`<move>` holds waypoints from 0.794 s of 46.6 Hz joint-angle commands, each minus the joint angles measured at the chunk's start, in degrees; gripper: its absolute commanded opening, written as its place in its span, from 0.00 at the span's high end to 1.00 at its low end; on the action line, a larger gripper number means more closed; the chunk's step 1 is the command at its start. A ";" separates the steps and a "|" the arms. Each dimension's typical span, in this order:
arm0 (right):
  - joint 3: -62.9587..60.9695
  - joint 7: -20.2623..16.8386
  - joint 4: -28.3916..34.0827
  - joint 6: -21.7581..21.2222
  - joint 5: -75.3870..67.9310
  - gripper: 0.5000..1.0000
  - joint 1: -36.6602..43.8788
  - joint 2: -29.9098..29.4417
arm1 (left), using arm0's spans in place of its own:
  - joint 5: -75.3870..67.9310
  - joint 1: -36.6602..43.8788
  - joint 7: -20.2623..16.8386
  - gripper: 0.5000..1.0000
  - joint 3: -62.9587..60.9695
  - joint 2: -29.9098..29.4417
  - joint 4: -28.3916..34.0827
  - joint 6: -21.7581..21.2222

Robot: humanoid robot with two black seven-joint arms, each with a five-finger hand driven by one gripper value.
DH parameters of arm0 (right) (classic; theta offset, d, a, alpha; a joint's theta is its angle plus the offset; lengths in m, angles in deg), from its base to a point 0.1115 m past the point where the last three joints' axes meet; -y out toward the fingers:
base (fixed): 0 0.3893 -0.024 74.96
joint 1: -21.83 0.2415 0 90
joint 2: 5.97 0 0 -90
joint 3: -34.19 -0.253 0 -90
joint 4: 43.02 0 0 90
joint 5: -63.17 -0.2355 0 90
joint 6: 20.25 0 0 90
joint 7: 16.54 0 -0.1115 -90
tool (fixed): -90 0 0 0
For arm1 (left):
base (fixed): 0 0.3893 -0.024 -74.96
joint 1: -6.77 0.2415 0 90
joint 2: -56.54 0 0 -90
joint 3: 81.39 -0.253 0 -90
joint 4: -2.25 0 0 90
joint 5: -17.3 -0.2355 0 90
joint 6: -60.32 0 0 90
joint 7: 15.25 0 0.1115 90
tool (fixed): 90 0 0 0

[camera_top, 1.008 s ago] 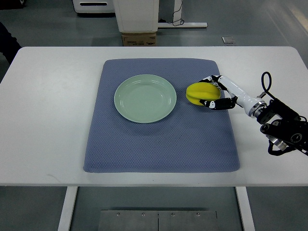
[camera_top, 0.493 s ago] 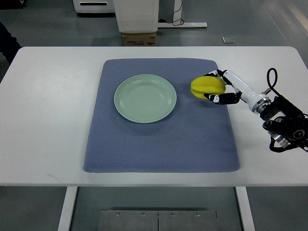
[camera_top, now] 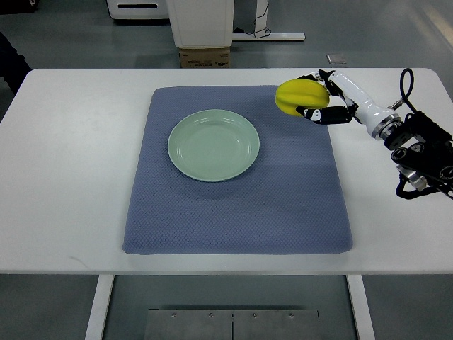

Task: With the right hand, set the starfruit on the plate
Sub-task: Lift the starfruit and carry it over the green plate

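Yellow starfruit (camera_top: 301, 96) clasped in right hand (camera_top: 327, 99), fingers curled around, lifted clear of blue mat (camera_top: 238, 212). Green plate (camera_top: 213, 144) empty, well left of hand, nearer robot. Risk: smooth ridged fruit slipping mid-carry; early release landing short on mat.

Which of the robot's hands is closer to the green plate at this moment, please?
The right. The right hand is up and to the right of the plate, its fingers closed around the starfruit over the mat's corner. The left hand is out of view.
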 commanded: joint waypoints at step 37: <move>0.19 -1.34 -0.14 -1.38 0.00 1.00 0.85 -14.45 | 0.00 0.00 0.00 0.00 -0.02 0.00 0.07 -0.02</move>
